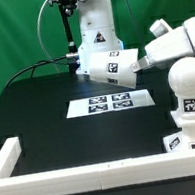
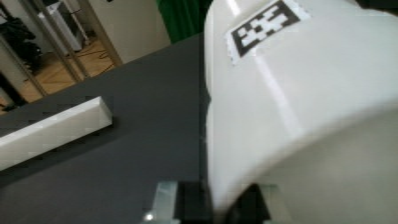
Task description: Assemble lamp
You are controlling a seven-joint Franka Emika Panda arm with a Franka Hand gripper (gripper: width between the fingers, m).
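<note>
Up above the marker board (image 1: pixel 110 104) the gripper (image 1: pixel 141 63) has its fingers (image 2: pixel 171 203) closed around the tilted shade (image 1: pixel 111 68); the bulb (image 1: pixel 188 78) sits on the base (image 1: pixel 192 135) at the exterior view's right

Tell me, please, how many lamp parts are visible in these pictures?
3. The shade is in the gripper, above the table. The bulb sits on the base, at the exterior view's right. No others show.

tilted shade (image 1: pixel 114 69) aloft; bulb (image 1: pixel 188 84) on base (image 1: pixel 191 138)
</note>
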